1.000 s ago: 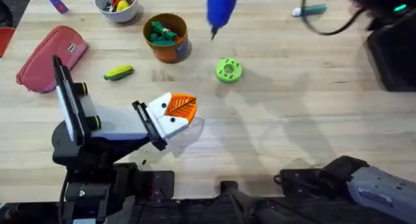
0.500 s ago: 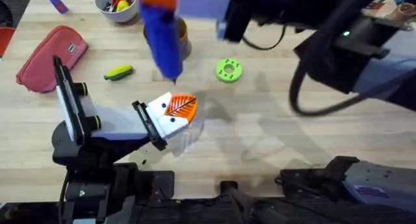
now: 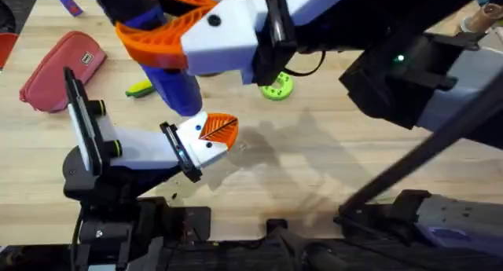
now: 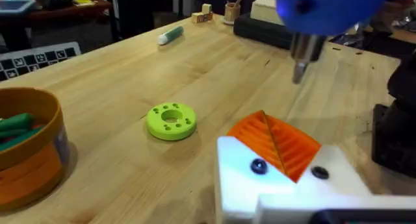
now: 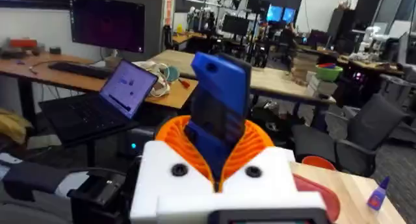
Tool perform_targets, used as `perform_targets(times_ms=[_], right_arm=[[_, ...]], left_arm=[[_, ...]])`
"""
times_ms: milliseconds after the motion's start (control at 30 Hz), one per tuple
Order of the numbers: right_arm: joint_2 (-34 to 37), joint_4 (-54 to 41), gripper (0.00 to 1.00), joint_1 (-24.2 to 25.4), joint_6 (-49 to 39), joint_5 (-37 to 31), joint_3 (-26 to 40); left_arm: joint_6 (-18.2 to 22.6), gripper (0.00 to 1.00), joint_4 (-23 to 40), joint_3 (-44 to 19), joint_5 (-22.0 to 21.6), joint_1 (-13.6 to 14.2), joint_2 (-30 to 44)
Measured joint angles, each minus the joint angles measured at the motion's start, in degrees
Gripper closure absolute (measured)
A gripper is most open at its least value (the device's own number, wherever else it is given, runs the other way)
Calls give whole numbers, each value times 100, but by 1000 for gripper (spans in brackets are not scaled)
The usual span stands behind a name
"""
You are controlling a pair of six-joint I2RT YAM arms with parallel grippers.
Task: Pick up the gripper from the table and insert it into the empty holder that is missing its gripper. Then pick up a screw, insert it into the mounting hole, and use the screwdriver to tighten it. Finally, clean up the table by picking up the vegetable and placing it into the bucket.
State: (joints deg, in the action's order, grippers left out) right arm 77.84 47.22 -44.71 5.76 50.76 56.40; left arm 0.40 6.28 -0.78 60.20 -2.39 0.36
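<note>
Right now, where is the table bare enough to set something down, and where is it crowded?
Bare wood lies past the green disc, toward the table's right half. It is crowded at the far left: the red pouch, the corn, the screwdriver held in the right gripper and the orange gripper.

I'm holding the screwdriver in my right gripper, its orange fingers clamped around it, its lower end hanging just above the gripper seated in the holder.
</note>
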Motion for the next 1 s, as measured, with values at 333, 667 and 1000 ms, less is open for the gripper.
perform_targets(times_ms=[333,667,1000], right_arm=[[2,-30,977,-2,170,13,-145],[123,622,977,-5,270,11,-549],[623,1169,977,-39,317,11,-549]], left_arm=[[0,983,2,0,2,0,0],[0,983,0,0,0,0,0],[0,983,2,0,2,0,0]])
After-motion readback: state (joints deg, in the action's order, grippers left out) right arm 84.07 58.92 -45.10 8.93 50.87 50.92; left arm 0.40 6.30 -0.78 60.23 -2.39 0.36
